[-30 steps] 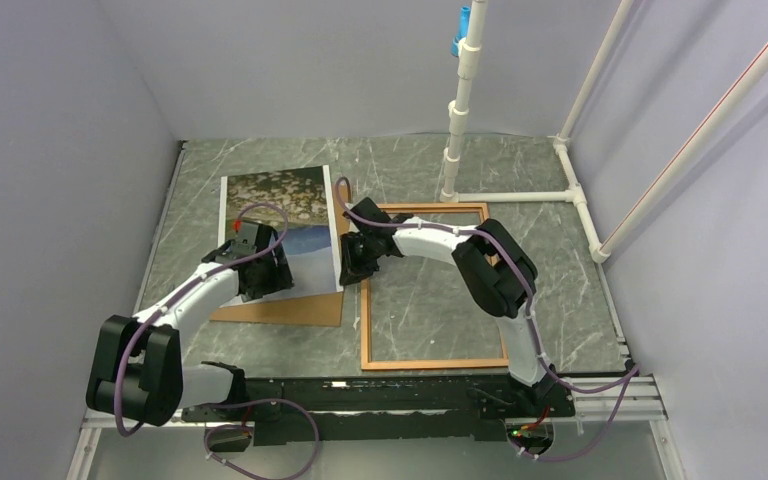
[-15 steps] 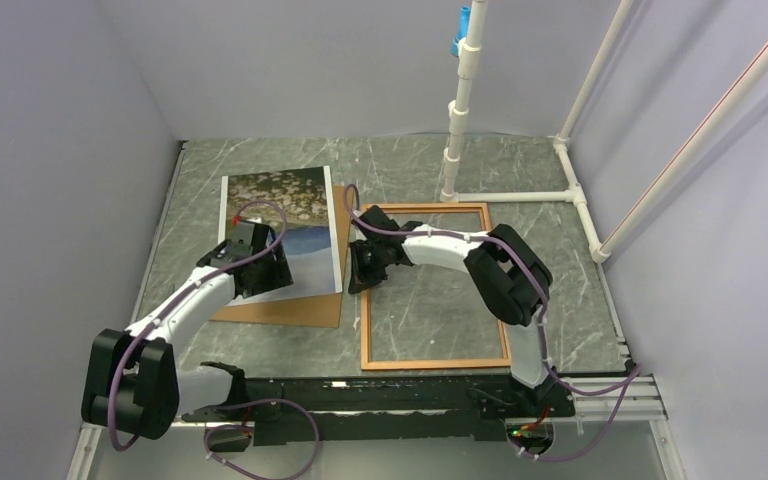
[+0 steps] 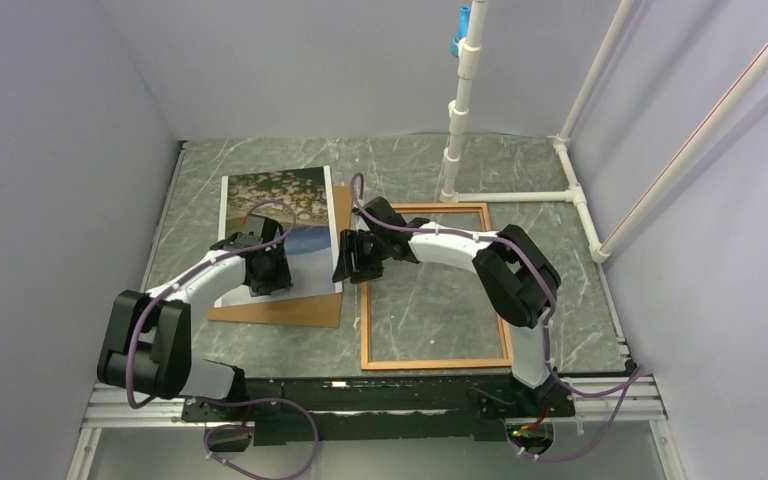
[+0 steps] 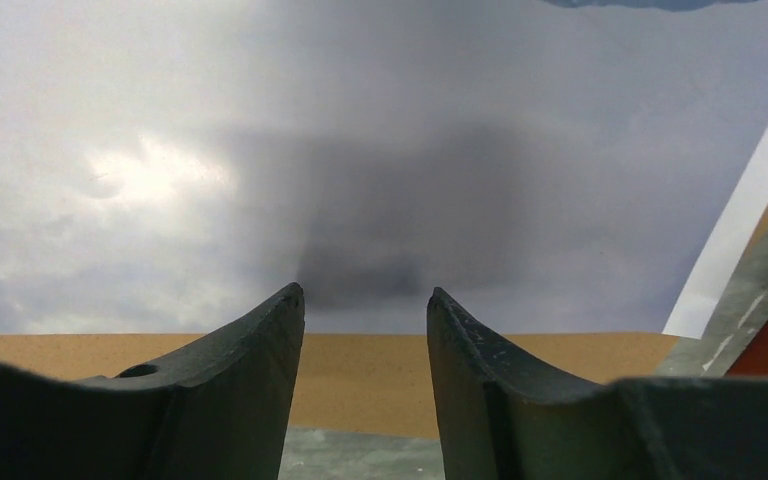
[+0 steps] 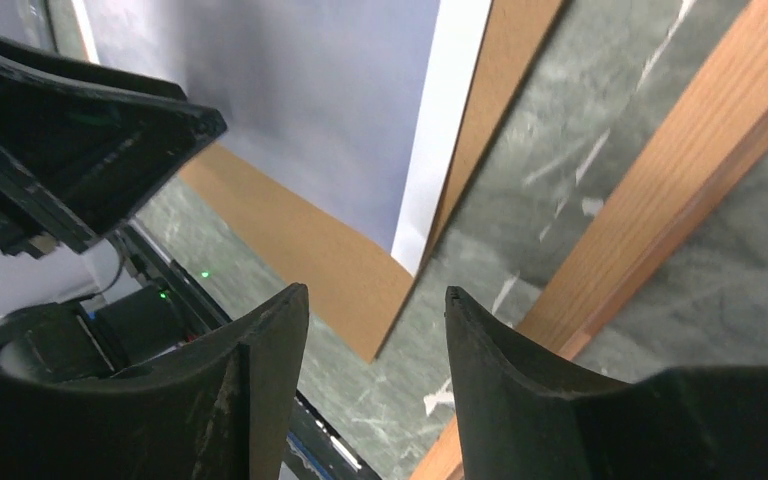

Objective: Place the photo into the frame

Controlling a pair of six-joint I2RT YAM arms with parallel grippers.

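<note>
Large white-bordered paper photo (image 3: 276, 198) of hills and flowered meadow is laid face up on a plain brown rectangular backing board (image 3: 290, 308), left of the thin orange-brown wooden frame (image 3: 364, 310). It is not yet in the frame. Board and frame are just beside each other, with a strip of grey marble table (image 3: 400, 165) seen between them.

Left gripper (image 3: 265, 272) is held low over the photo's near half, jaws parted, nothing between them. Right gripper (image 3: 348, 262) is poised at the photo's right edge, jaws also apart and empty. In its wrist view the white border, the board's corner and a frame rail are seen past the fingers.

Step judged: the photo's right edge is to be picked up. One finger should be slid under the paper only, not the board, since the board's edge runs just beside the border. The left gripper is best used as a hold-down so the sheet is not dragged. A light pinch on the border is advised; creasing is a risk.

Room: the frame looks only slightly bigger than the print, so square alignment is needed. The right arm is stretched across the frame's far part. White pipe stand (image 3: 457, 120) is right at the frame's far edge. The wall is near on the left, so free room is judged to lie rightward, over the frame.
</note>
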